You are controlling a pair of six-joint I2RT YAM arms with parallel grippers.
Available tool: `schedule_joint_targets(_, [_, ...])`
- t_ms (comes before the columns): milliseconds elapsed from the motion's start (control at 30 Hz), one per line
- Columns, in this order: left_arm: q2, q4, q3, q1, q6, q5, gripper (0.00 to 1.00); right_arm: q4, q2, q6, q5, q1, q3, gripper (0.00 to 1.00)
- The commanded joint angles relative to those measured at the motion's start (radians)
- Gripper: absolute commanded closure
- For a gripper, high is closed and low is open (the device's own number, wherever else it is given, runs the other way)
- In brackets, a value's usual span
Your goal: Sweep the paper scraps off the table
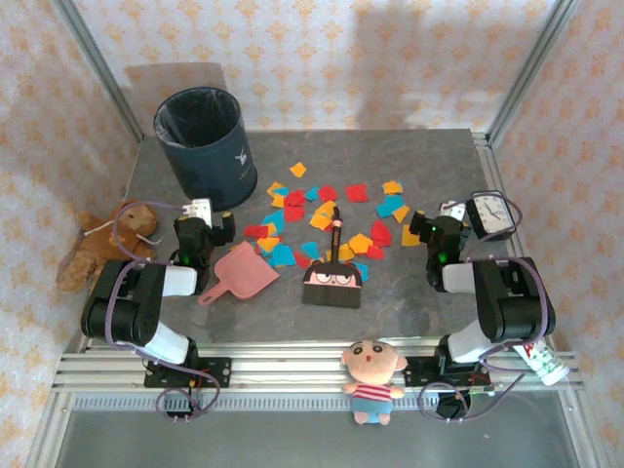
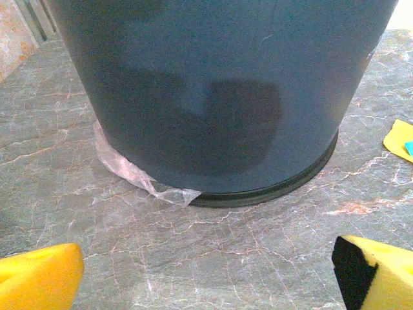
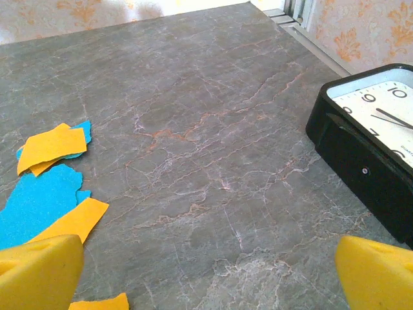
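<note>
Left gripper [image 2: 206, 279] is spread wide, nothing gripped | right gripper [image 3: 208, 274] likewise | liner [image 2: 139, 177] at bin [image 2: 219, 97] base is seen from left wrist | clock [image 3: 368, 155] from right | paper scraps [image 1: 357, 192], brush [image 1: 333, 278], dustpan [image 1: 246, 271] from above

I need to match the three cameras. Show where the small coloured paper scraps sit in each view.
Top external: small coloured paper scraps strewn mid-table, right of the dark blue round bin.
Left wrist: one yellow scrap at the right edge, right of that bin.
Right wrist: orange and blue scraps at the left edge, across from the black-cased white clock.
Shared landmark: the dark grey stone-patterned table.
</note>
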Motion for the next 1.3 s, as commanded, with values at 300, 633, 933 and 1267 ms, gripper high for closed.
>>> schedule_joint_targets(300, [0.003,0.003,0.019,0.007,0.020,-0.004,0.00,-0.001,0.003,-0.009,0.006,-0.008,0.020,0.01])
schedule_joint_targets(633, [0.003,0.002,0.021,0.006,0.019,-0.003,0.00,-0.002,0.003,-0.008,0.006,-0.008,0.021,0.01])
schedule_joint_targets(933, [0.001,0.006,0.018,0.006,0.019,-0.016,0.00,0.005,0.000,-0.008,0.005,-0.008,0.015,0.01])
schedule_joint_targets(1267, [-0.251,-0.331,0.077,0.005,-0.078,-0.184,0.00,-0.339,-0.161,0.051,0.045,-0.008,0.119,0.01])
